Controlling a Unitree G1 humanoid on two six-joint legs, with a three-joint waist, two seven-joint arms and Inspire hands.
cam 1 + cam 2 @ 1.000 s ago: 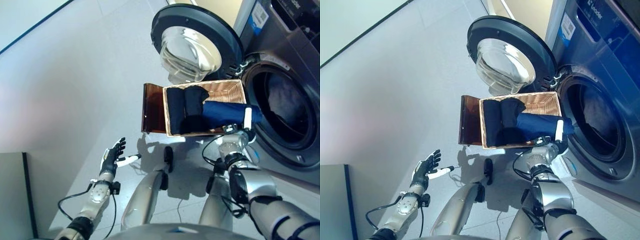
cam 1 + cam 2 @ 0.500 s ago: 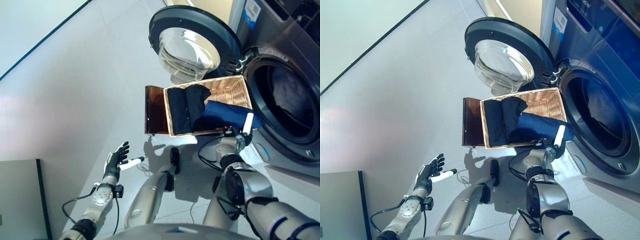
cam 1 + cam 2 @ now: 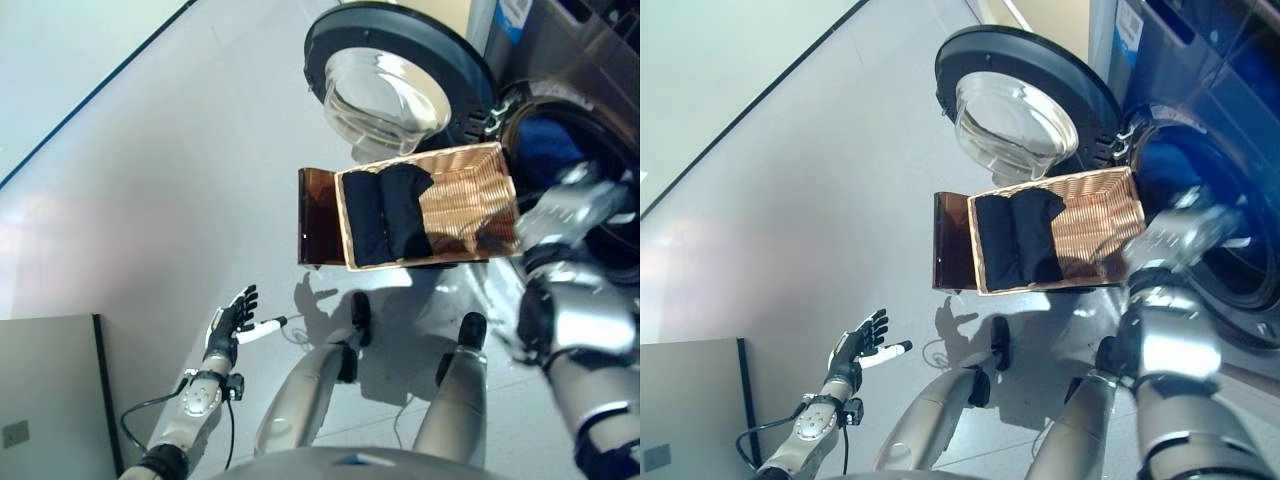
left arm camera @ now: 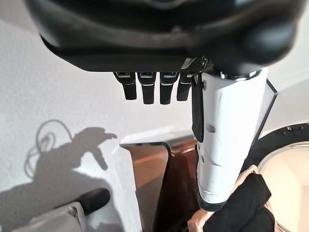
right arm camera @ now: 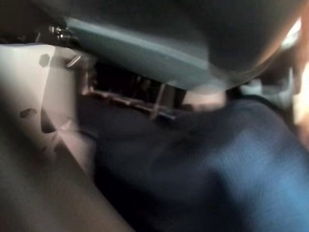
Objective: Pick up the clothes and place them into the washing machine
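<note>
A: Where is the blue garment point(image 3: 545, 145)?

B: At the mouth of the washing machine point(image 3: 590, 60), inside the dark drum opening at far right. The right wrist view shows blue cloth close against the right hand point(image 3: 580, 200).

A: Is that hand gripping it?

B: Yes, though the hand is blurred at the drum rim.

A: The basket point(image 3: 470, 175)?

B: Wicker, on a small brown stool just left of the drum opening and below the open round door point(image 3: 400, 75). Two dark folded clothes point(image 3: 388, 212) lie side by side in its left half; the right half shows bare weave. The brown stool sticks out past the left edge.

A: Left hand point(image 3: 228, 322)?

B: Low at near left over bare floor point(image 3: 150, 200), well apart from the basket. Fingers straight and spread, white-covered thumb out, holding nothing.
</note>
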